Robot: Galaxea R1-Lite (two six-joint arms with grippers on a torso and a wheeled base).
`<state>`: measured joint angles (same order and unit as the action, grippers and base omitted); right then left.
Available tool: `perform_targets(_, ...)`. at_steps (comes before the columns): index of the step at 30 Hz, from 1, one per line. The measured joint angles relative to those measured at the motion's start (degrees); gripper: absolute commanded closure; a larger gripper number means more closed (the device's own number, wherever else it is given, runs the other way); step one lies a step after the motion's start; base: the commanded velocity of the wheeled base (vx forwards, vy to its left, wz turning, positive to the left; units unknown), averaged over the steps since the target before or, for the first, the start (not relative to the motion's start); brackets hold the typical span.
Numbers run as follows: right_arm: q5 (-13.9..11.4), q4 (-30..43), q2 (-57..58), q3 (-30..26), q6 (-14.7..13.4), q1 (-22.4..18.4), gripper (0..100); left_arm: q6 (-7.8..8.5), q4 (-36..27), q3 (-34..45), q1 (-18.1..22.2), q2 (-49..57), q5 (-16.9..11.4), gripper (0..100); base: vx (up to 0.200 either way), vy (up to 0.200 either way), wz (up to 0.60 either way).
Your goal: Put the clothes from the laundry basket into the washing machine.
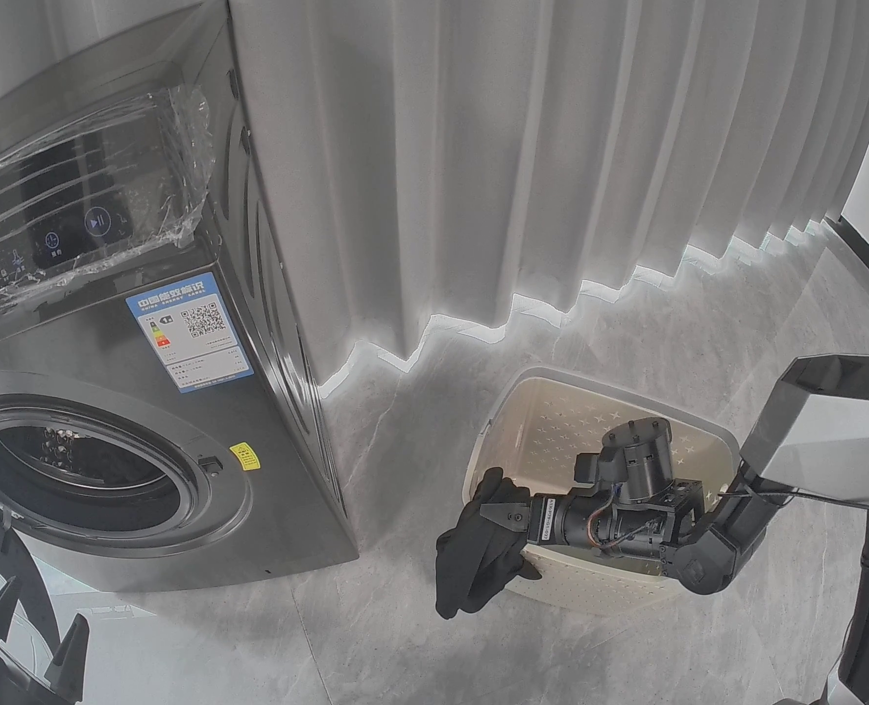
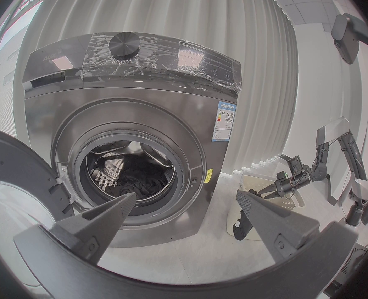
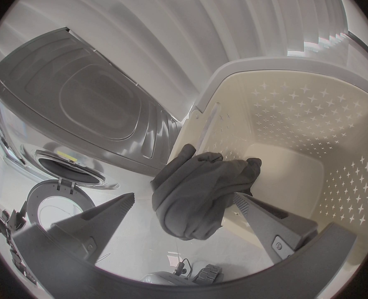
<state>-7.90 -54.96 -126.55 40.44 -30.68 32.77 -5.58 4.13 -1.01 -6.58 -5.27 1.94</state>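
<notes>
- Step in hand: pick-up of the garment (image 1: 474, 545), which hangs draped over the rim of the basket (image 1: 562, 433) on the side facing the washer (image 1: 160, 345).
- Right gripper (image 3: 183, 196) sits at that rim with its jaws spread wide either side of the garment. It is judged to have no grip yet.
- Left gripper (image 2: 185, 196), well apart from the basket, is wide open and empty. It faces the drum (image 2: 105, 179), where dark clothes (image 2: 144, 181) lie.
- Next move calls for closing on the cloth's bulk, lifting it clear of the rim and carrying it from the basket to the drum.
</notes>
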Motion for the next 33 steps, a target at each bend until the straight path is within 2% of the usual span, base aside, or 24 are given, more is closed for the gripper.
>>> perform_targets(11,0.29,-0.09,-3.33,2.86,-0.6,-0.3,0,0.23,0.05,0.0,0.0,0.0,0.0,0,0.0,0.0,0.0)
perform_targets(18,0.38,-0.06,-5.01,4.27,-2.62,0.44,0,0.46,0.05,0.0,0.0,0.0,0.05,0,0.0,0.0,0.0)
perform_targets(23,0.46,-0.02,-5.71,4.21,-2.97,1.05,0,0.57,0.05,0.0,0.0,0.0,0.06,0,0.0,0.0,0.0)
perform_targets(24,0.49,-0.04,-5.86,4.21,-3.0,1.1,100,0.57,0.05,0.0,0.0,0.0,0.06,0,0.0,0.0,0.0)
perform_targets(33,1.39,-0.09,-5.95,2.23,-2.78,1.54,100,0.61,0.05,0.0,0.0,0.0,0.11,0,0.0,0.0,0.0)
